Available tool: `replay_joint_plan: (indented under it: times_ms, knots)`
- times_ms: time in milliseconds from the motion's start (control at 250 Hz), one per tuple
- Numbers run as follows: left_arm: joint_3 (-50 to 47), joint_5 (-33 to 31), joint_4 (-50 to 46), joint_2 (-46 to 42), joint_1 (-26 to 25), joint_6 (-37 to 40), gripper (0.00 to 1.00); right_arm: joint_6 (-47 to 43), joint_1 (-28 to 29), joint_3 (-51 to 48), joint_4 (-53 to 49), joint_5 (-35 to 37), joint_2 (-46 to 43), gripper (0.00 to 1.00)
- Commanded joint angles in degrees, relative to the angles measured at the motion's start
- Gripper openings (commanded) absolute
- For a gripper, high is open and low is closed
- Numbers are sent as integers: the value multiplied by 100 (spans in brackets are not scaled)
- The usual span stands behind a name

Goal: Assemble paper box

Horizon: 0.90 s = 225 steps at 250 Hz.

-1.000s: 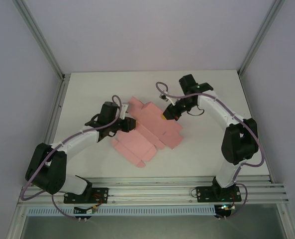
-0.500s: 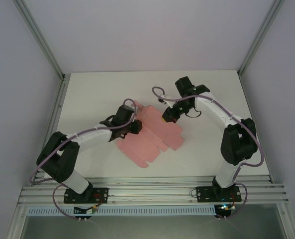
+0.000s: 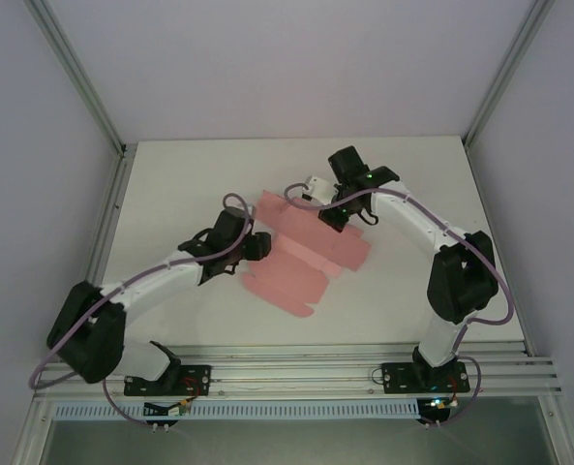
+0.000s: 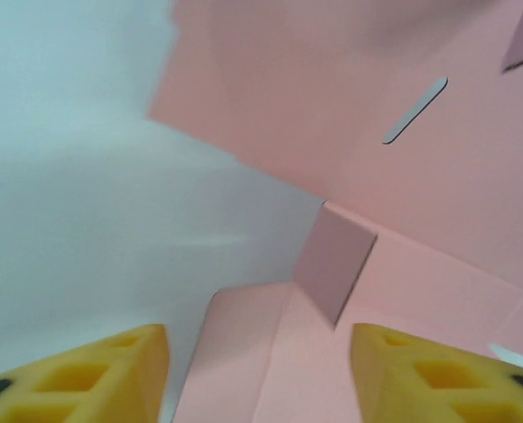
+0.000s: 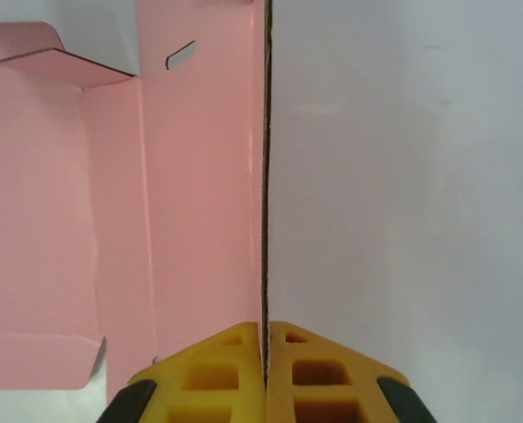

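The flat white desk (image 3: 170, 184) has two white-and-black arms bending in over it from its near edge. The left arm (image 3: 151, 281) and the right arm (image 3: 412, 213) meet at the paper box (image 3: 306, 257), a pink die-cut sheet of thin card with tabbed flaps. The sheet is spread open about the middle of the desk, well clear of every edge and corner.

The left gripper (image 3: 256, 247) is at the sheet's left side. In the left wrist view (image 4: 257, 379) its yellow foam fingers (image 4: 85, 370) stand wide apart and clamp nothing. The pink card (image 4: 402, 176) lies beyond and between them. A small square flap (image 4: 336, 264) is tilted up off the sheet, and a narrow cut slot (image 4: 414, 110) shows farther on.

The right gripper (image 3: 330, 215) sits on the sheet's far-right part. In the right wrist view (image 5: 265, 370) its yellow fingers (image 5: 217, 374) are pressed together, pinching the card. The card's thin edge runs straight away from the fingertips as a dark line. Pink panels (image 5: 199, 220) lie left of that line and bare desk lies right of it. A short slot (image 5: 180, 55) is cut near the far end of the panel.
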Motion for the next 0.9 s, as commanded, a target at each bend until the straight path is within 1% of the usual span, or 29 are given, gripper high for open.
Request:
replay_joint_plan:
  times_ms: [0, 44, 108, 136, 200, 264, 311, 339, 383, 447, 515, 655, 739, 839, 894]
  knots:
    - [-189, -520, -513, -513, 308, -141, 61, -854, 149, 65, 644, 1070, 100, 0]
    - [-246, -566, -528, -705, 490, -194, 63, -1024, 195, 66, 782, 1204, 133, 0]
    - [-316, -461, -557, -915, 827, -248, 66, -1293, 235, 12, 1071, 1264, 149, 0]
    - [-327, -472, -595, -979, 974, -311, 69, -1451, 250, -64, 1282, 1326, 140, 0]
    - [-344, -407, -684, -1046, 1309, -414, 85, -1864, 325, -350, 1984, 1548, 115, 0]
    - [-361, -399, -713, -1051, 1578, -468, 87, -2257, 418, -684, 2682, 1822, 100, 0]
    - [-403, -323, -651, -1020, 1745, -447, 90, -2554, 495, -981, 3176, 1981, 93, 0]
    - [-413, -294, -616, -997, 1837, -473, 93, -2790, 533, -1209, 3516, 2035, 86, 0]
    - [-439, -246, -545, -947, 1948, -511, 99, -3149, 572, -1655, 4241, 2113, 74, 0]
    - [-468, -171, -385, -839, 2061, -535, 100, -3474, 665, -2197, 5384, 2284, 127, 0]
    - [-494, -85, -178, -674, 2141, -507, 100, -3650, 712, -2491, 5979, 2375, 189, 0]
    - [-434, 211, 231, -232, 2325, -554, 100, -3871, 783, -2948, 6595, 2176, 120, 0]
    - [-352, 321, 395, 53, 2334, -566, 100, -4081, 788, -3236, 7471, 2153, 168, 0]
    - [-262, 430, 629, 329, 2354, -555, 100, -4288, 788, -3284, 8135, 2160, 209, 0]
    - [-199, 450, 790, 472, 2391, -524, 100, -4310, 784, -3225, 8179, 2087, 195, 0]
